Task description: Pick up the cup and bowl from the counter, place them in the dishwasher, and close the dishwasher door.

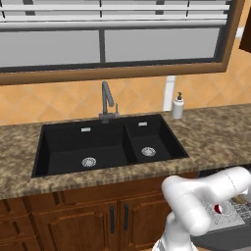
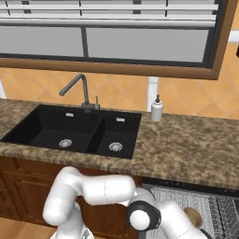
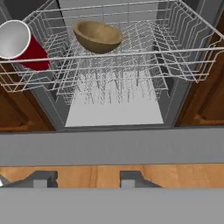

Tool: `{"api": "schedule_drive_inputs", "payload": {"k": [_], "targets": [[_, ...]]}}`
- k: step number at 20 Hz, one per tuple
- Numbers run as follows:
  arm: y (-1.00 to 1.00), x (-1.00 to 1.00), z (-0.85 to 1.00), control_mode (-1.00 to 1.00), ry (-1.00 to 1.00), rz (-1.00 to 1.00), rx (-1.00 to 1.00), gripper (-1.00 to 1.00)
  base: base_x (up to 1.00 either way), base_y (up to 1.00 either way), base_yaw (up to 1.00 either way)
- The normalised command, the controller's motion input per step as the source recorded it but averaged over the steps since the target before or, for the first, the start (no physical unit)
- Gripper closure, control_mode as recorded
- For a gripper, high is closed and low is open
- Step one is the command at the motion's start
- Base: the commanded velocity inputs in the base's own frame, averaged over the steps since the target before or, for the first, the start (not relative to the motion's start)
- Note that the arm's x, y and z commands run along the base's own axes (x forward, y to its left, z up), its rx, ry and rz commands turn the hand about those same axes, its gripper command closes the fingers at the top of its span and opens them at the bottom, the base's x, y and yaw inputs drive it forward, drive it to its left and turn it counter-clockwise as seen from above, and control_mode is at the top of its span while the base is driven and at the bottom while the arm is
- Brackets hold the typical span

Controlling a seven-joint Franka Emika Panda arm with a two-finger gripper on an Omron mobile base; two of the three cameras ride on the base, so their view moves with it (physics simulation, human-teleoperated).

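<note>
Inside rack [image 3: 183, 65]: bowl [image 3: 98, 37] whole | cup [image 3: 24, 43] edge-cropped

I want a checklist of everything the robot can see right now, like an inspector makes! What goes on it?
Surface: brown-speckled counter with a black double sink set in it.
Job's things: cup and bowl both lie in the dishwasher wire rack; dishwasher door is open, lying flat under the hand.
Clutter: white soap dispenser stands upright on the counter beside the sink.
Grippers: gripper holds nothing, fingers apart, above the door.
Cables: nothing seen.
Surroundings: faucet, window with blinds, tiled wall, wooden cabinets.
</note>
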Motion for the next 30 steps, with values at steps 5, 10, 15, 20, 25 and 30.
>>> {"api": "schedule_drive_inputs", "payload": {"k": [5,10,15,20,25,30], "targets": [[-0.01,-1.00,0.33,-1.00,-0.01,0.01,0.03,-1.00,0.00,0.00,0.00],[-0.16,-1.00,0.33,-1.00,0.38,-0.02,-0.06,-1.00,0.00,0.00,0.00],[-0.01,-0.47,-0.88,-1.00,-0.19,-0.02,-0.05,-1.00,0.00,0.00,0.00],[0.09,0.21,-0.68,-1.00,-0.54,0.01,0.03,-1.00,0.00,0.00,0.00],[0.00,0.51,-0.68,-1.00,-0.66,0.08,0.03,-1.00,0.00,0.00,0.00],[0.01,0.87,-0.27,-1.00,-0.77,0.12,0.09,-1.00,0.00,0.00,0.00]]}}
